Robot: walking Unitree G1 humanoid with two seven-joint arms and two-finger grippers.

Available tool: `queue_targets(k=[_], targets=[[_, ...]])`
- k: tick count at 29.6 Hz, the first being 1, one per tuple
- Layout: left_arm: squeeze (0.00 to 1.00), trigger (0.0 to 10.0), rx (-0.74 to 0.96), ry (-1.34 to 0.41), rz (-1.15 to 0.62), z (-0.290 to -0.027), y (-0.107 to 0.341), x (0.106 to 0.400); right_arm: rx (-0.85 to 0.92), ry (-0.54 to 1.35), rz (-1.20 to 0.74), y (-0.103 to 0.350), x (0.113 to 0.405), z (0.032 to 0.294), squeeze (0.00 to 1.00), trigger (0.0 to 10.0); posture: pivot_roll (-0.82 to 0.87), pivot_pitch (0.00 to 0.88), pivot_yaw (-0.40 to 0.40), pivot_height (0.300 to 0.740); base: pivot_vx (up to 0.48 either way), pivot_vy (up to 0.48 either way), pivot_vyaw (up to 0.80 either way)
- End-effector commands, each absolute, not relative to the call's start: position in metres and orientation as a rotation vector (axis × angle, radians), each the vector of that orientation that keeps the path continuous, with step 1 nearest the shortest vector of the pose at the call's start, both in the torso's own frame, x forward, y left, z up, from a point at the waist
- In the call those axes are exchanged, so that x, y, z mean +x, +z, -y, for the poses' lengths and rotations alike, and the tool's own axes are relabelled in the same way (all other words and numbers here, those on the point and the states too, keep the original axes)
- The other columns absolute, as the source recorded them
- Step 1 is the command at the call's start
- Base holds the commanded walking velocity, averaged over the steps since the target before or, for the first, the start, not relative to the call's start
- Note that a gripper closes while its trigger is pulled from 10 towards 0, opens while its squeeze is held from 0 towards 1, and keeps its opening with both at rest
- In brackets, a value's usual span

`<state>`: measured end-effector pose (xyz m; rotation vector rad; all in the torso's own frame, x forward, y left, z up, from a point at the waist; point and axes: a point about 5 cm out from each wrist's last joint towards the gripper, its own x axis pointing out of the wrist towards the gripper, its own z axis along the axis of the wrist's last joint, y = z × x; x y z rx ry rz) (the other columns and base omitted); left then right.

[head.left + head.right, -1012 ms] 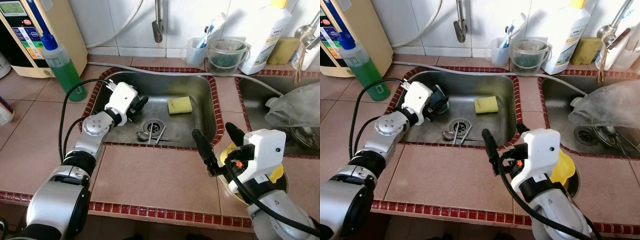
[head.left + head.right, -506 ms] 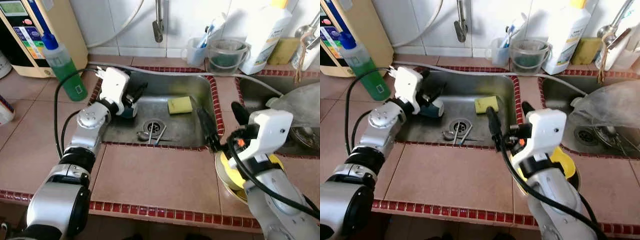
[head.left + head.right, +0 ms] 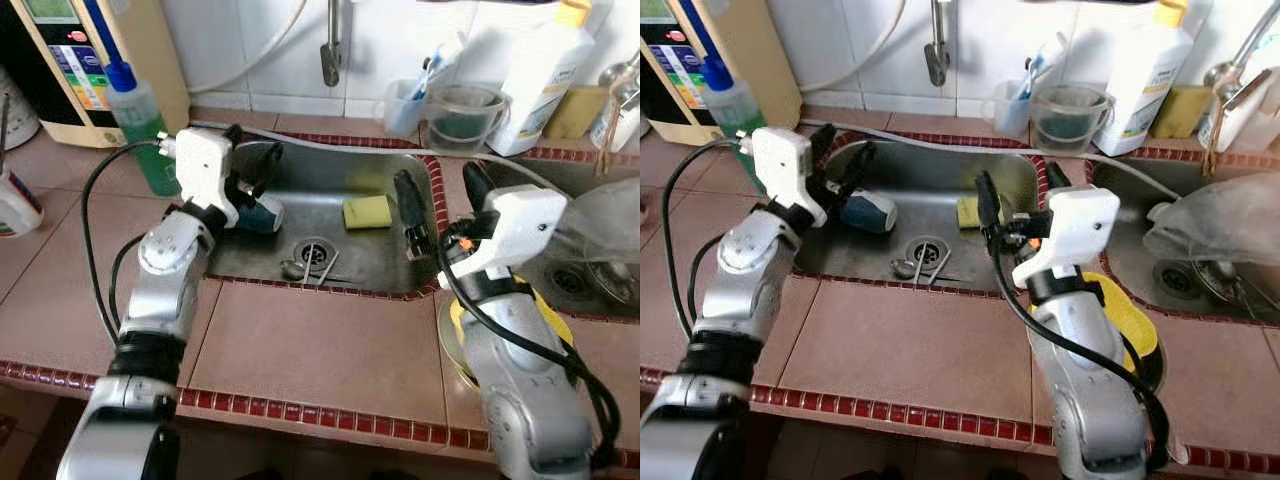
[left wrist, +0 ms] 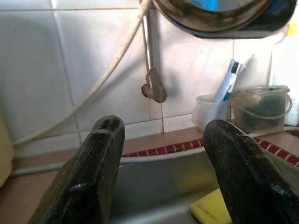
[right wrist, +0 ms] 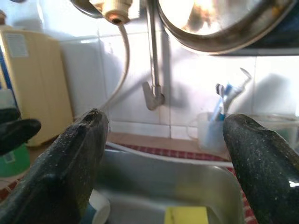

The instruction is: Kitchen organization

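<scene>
A steel sink [image 3: 300, 170] is set in the tiled counter. A blue and white cup [image 3: 262, 213] lies on its side at the basin's left. A yellow sponge [image 3: 367, 211] rests near the back right, and spoons [image 3: 308, 267] lie by the drain. My left gripper [image 3: 250, 158] hangs open high above the cup, holding nothing. My right gripper [image 3: 440, 195] stands open over the sink's right rim, also with nothing in it. A yellow dish [image 3: 548, 328] sits on the counter under my right arm. The left wrist view looks between the open fingers [image 4: 93, 177] at the tap and sponge [image 4: 212, 211].
A green soap bottle [image 3: 140, 135] and a beige water dispenser [image 3: 95, 55] stand at the left back. A toothbrush cup [image 3: 405, 105], a clear tub [image 3: 460, 115] and a white detergent bottle [image 3: 540, 70] line the wall. A second basin holds a plastic bag [image 3: 610, 215].
My left gripper has risen off the blue cup, which stays in the basin. My right gripper has lifted from the counter edge to over the sink's right rim. The camera has shifted.
</scene>
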<state>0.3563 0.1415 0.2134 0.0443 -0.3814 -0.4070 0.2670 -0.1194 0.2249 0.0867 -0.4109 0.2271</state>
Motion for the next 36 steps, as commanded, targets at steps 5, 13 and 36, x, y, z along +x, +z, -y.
queue_targets(k=[5, 13, 36], targets=[[0.00, 10.0, -0.016, -0.339, 0.428, -0.138, 0.220, 0.342, 0.040, 0.183, 0.474, 0.225, 0.279, 0.120, 0.00, 10.0, -0.08, 0.067, 0.006, 0.740, 0.000, 0.000, 0.00], [0.00, 10.0, -0.075, -0.325, 0.415, -0.139, 0.217, 0.327, -0.007, 0.167, 0.521, 0.220, 0.286, 0.118, 0.00, 10.0, -0.08, 0.046, 0.020, 0.740, 0.000, 0.000, 0.00], [0.00, 10.0, -0.057, -0.293, 0.372, -0.143, 0.200, 0.315, -0.046, 0.127, 0.492, 0.197, 0.285, 0.128, 0.00, 10.0, -0.09, 0.010, 0.014, 0.740, 0.000, 0.000, 0.00]])
